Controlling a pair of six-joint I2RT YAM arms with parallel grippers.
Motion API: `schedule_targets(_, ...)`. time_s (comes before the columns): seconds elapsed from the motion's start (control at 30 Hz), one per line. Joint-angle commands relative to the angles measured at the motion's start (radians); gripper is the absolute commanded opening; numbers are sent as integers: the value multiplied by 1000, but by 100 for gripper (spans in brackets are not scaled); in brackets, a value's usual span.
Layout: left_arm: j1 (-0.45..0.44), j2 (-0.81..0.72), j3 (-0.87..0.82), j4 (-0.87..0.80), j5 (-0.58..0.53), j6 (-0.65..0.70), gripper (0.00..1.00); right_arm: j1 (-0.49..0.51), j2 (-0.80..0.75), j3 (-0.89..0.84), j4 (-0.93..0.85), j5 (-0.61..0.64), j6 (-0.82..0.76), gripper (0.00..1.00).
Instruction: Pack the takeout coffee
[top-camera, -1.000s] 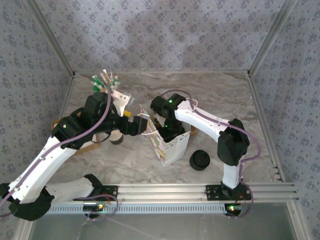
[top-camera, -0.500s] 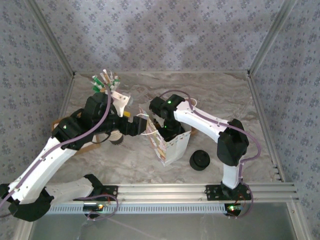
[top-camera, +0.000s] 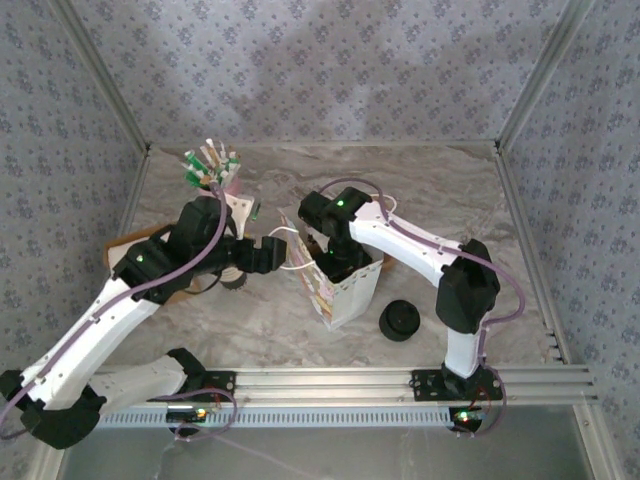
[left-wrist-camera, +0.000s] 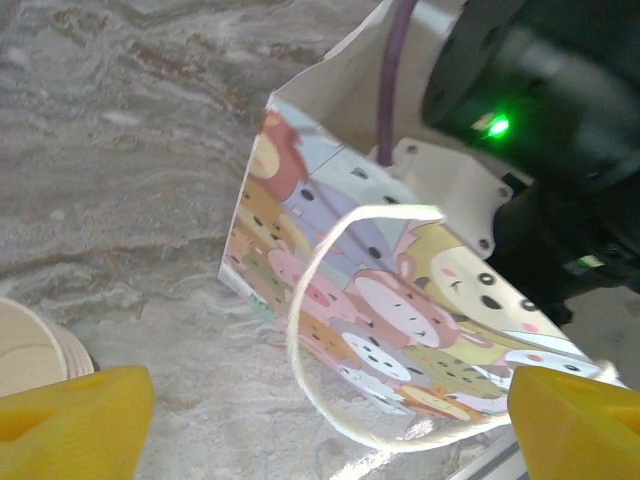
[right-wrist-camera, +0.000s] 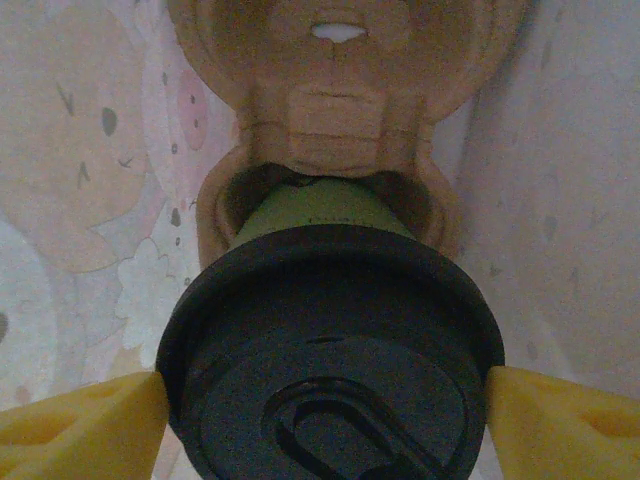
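Top view: a paper bag w/ cartoon print is seen standing mid-table, mouth up. The R gripper is lowered into the bag's mouth, and its jaws are hidden there by the wrist. The L gripper is held just left of the bag, at the white string handle. A lid stack, black, is set right of the bag, apart from it. A sachet holder is seen at back left.

L wrist view: the yellow fingertips are spread wide at both lower corners, w/ the string handle hanging btwn them. Nothing is clamped. The bag's printed side is faced, w/ the R arm above it, green light lit.

R wrist view: the coffee cup, green-sided, w/ black lid on, is seen inside the bag, btwn pale inner walls. It is flanked by the yellow pads, one each side, approx. at the lid's rim. Whether the lid is pressed or the pads stand just off it can't be told.
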Motion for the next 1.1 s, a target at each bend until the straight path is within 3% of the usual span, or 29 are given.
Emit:
schedule_targets(0.0, 10, -15, -12, 27, 6, -27, 91, 10, -34, 30, -35, 19, 14, 85)
schedule_targets(1.07, 26, -45, -45, 26, 15, -45, 91, 41, -95, 83, -63, 49, 37, 94)
